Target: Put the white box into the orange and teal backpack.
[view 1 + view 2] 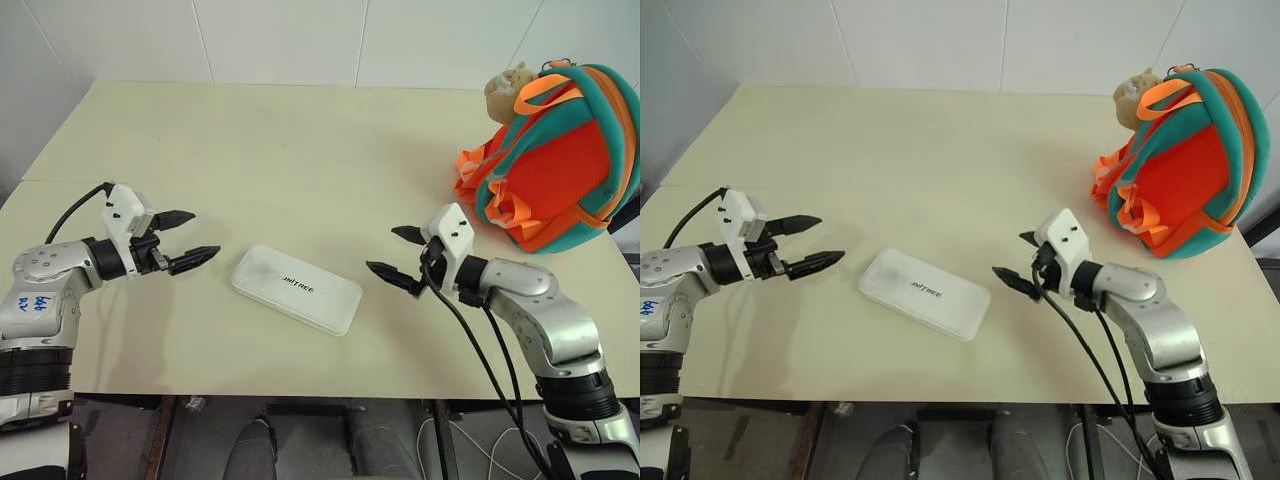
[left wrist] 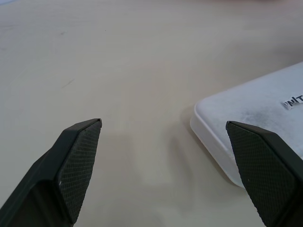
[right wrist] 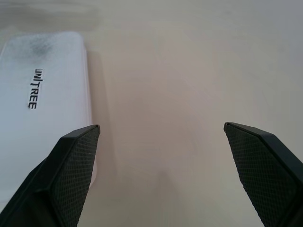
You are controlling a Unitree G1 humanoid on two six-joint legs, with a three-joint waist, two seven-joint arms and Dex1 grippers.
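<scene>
The white box lies flat on the cream table near its front edge, dark lettering on its top. My left gripper hovers open just left of the box, fingers pointing toward it, nothing between them. On the box's other side my right gripper is open too, pointing at its right end and holding nothing. Each wrist view catches one end of the box beyond the spread black fingertips. The orange and teal backpack stands at the table's far right corner, its straps facing me.
A beige plush toy hangs at the backpack's top left. White tiled wall runs behind the table. Bare tabletop stretches between the box and the backpack. Cables trail from my right wrist past the table's front edge.
</scene>
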